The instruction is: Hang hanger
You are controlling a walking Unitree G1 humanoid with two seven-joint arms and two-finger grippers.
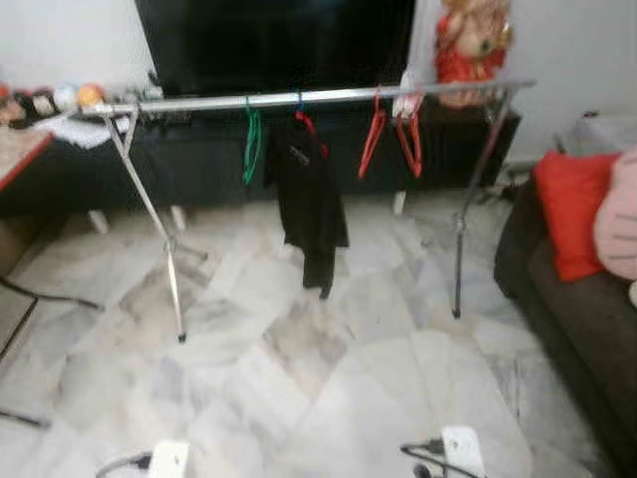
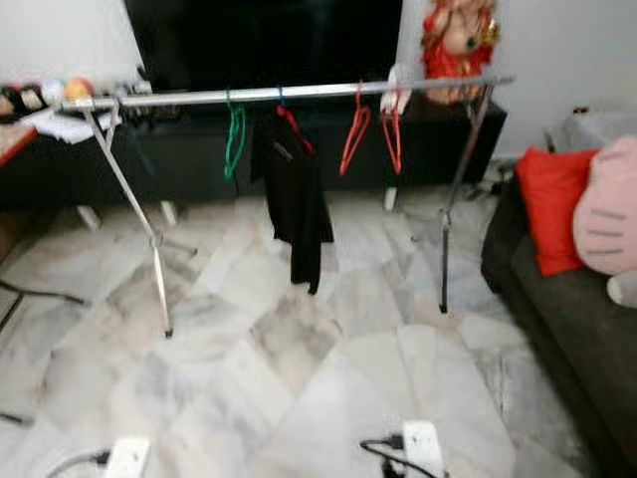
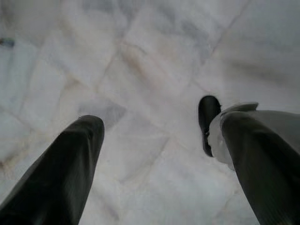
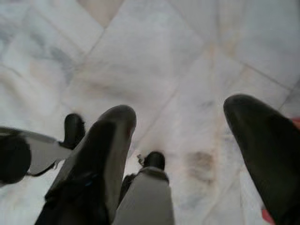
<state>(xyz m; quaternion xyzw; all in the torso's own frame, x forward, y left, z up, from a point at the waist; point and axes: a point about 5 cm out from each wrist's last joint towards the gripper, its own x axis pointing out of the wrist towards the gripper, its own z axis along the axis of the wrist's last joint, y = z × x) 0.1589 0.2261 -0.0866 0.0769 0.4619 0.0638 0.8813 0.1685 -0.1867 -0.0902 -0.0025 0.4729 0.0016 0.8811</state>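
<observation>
A silver clothes rack (image 1: 318, 97) stands across the room ahead of me on two pairs of splayed legs. On its rail hang a green hanger (image 1: 251, 144), a black garment (image 1: 309, 199) on its own hanger, and two red hangers (image 1: 373, 139) (image 1: 409, 144) side by side. My left gripper (image 3: 161, 119) hangs low, pointing down at the marble floor, open and empty. My right gripper (image 4: 180, 115) also points at the floor, with its fingers (image 4: 110, 140) wide apart and nothing between them.
A black TV cabinet (image 1: 199, 159) runs behind the rack, with a red figure (image 1: 470, 45) on its right end. A dark sofa (image 1: 567, 299) with a red cushion (image 1: 572, 209) and a pink plush (image 1: 619, 214) lines the right side. A table (image 1: 20, 149) stands at the left.
</observation>
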